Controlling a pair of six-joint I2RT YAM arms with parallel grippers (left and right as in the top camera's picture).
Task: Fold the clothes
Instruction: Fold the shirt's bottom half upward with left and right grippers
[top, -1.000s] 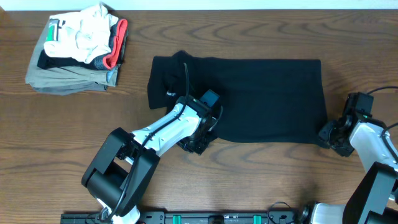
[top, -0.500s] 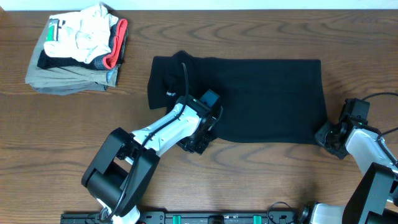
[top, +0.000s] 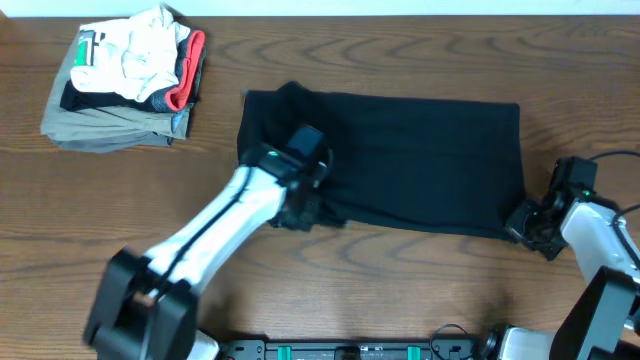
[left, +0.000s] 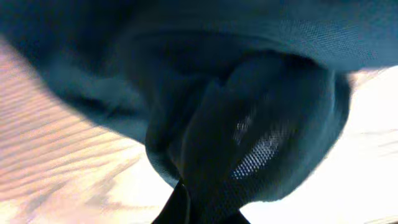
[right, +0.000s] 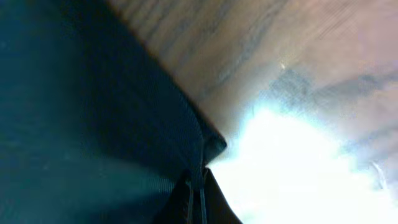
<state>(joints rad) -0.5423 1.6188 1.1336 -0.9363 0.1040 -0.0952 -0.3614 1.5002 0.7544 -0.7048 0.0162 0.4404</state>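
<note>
Black top (top: 420, 160) lay spread flat across the middle of the wooden table (top: 400, 290), collar end toward the left. Left gripper (top: 298, 208) sat at the top's near edge, closed on a bunched fold of the fabric; the wrist view showed cloth wadded right at the fingers. Right gripper (top: 520, 222) was at the near right corner, fingers pinched together on the hem edge. Stack of folded garments (top: 125, 85) rested at the far left, well apart.

A brown wood-grain table (top: 420, 285) meets a pale strip (top: 400, 6) at the top.
</note>
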